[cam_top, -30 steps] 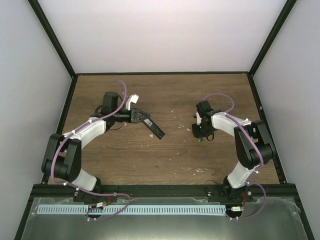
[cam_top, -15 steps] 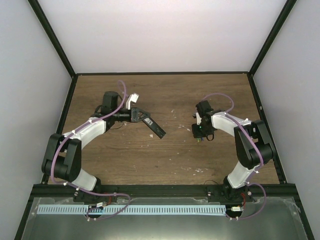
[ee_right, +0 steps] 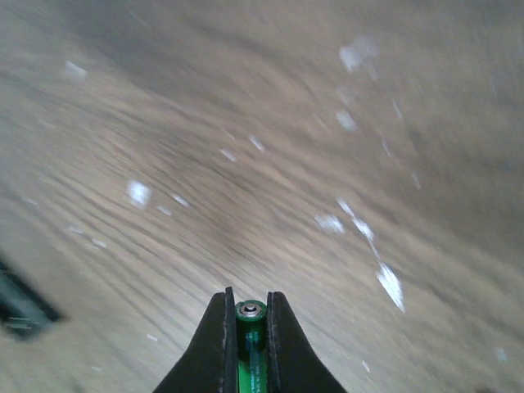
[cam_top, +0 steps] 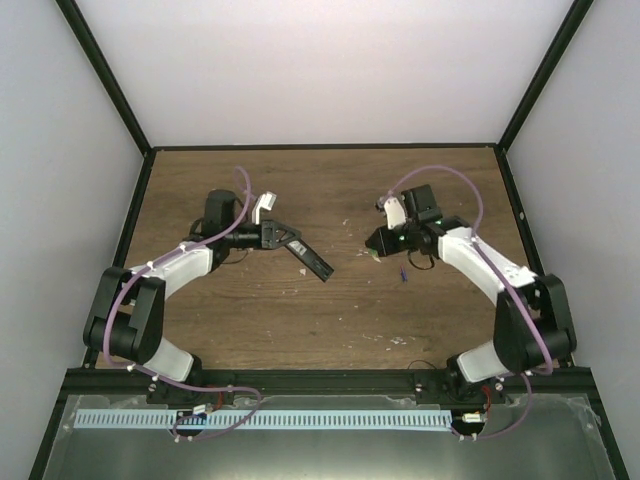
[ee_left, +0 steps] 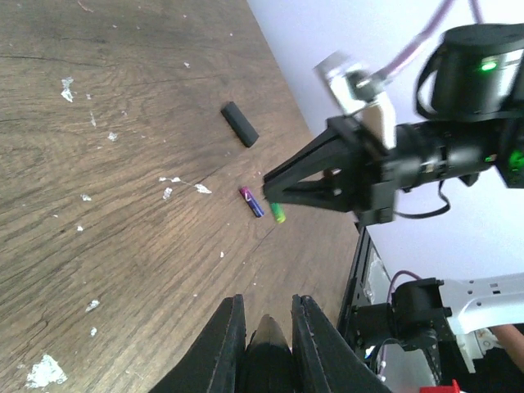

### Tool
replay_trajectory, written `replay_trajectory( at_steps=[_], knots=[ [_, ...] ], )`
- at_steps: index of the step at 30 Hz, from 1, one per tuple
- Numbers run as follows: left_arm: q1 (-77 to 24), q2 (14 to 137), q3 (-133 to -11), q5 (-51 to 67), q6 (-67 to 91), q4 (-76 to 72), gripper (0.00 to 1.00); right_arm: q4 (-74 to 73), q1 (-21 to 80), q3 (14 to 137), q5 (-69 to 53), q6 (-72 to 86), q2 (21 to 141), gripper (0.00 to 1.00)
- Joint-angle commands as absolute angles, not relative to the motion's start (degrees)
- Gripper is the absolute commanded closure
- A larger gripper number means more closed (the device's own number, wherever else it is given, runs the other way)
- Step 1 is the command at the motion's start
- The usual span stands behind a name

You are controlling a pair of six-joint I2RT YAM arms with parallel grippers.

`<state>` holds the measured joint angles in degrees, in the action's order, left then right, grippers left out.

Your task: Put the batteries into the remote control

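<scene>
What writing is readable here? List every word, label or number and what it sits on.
None can be read.
The green battery shows no legible label.
The purple battery and the remote control are too small for any print to be made out.

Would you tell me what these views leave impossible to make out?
Remote: battery bay too small from above; cropped by the left wrist view's bottom edge.
Purple battery: markings too small to read.
Dark object: blurred, cut by the right wrist view's left edge.
</scene>
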<state>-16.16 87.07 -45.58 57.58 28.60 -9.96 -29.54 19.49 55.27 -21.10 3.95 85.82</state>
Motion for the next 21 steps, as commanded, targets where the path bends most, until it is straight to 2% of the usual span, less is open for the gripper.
replay_trajectory(
  at_steps=[1, 15, 21],
  knots=[
    [-16.3, 87.5, -45.2, 60.3, 30.8, -15.4, 1.00, -20.9, 20.3, 59.6, -34.7, 2.2, 79.2, 0.99],
    [-17.7, 89.0, -46.1, 66.5, 46.0, -31.6, 1.00, -10.1, 27.7, 55.5, -48.0, -3.9, 75.2, 0.99],
    [-17.9, 89.3, -47.6, 67.6, 48.7, -31.4, 1.00, -9.1, 29.1, 54.0, -50.1, -6.4, 74.2, 0.99]
  ],
)
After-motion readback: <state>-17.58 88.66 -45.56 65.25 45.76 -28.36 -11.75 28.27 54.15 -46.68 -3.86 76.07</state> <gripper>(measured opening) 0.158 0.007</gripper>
